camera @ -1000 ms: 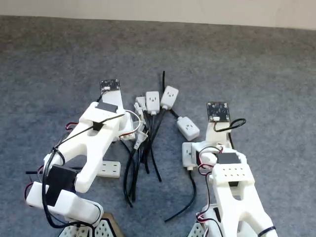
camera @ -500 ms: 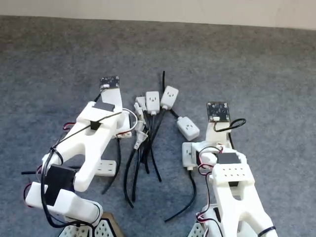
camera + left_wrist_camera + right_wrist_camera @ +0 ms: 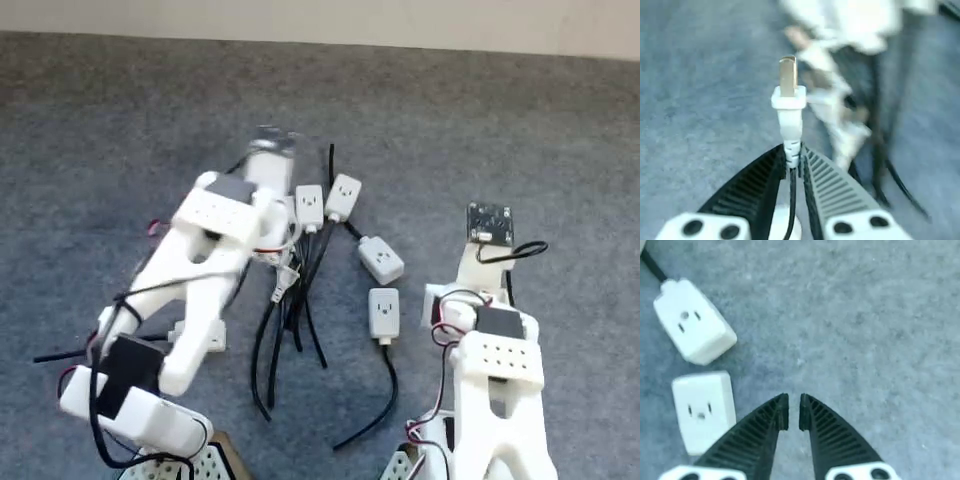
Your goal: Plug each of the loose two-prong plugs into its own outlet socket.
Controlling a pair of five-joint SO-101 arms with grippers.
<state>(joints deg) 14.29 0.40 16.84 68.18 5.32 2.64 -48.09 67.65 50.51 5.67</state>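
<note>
Plug [image 3: 789, 102], white and two-pronged, sits pinched at its neck in the clenched left gripper [image 3: 792, 155], by the far left end of the black cord bundle [image 3: 290, 320]. White sockets [image 3: 309, 205] lie along the bundle's far end and right side. The right gripper [image 3: 794, 412], fingers nearly together on nothing, hangs over carpet [image 3: 880, 315] right of the bundle.

Grey right across the table here, a mottled, felt-like cloth [image 3: 100, 120] with a short nap, flecked light and dark, lying flat; along the far edge runs a pale cream band [image 3: 400, 20], plain and smooth, wall or bare surface, can't tell which; down at the near edge a small brown corner [image 3: 232, 452] pokes in, wood-coloured, its shape cut off by the frame; light is soft and even, shadows faint and sitting close on the cloth; from the right wrist view, the same grey speckled weave up close, fuzzy and matte.
</note>
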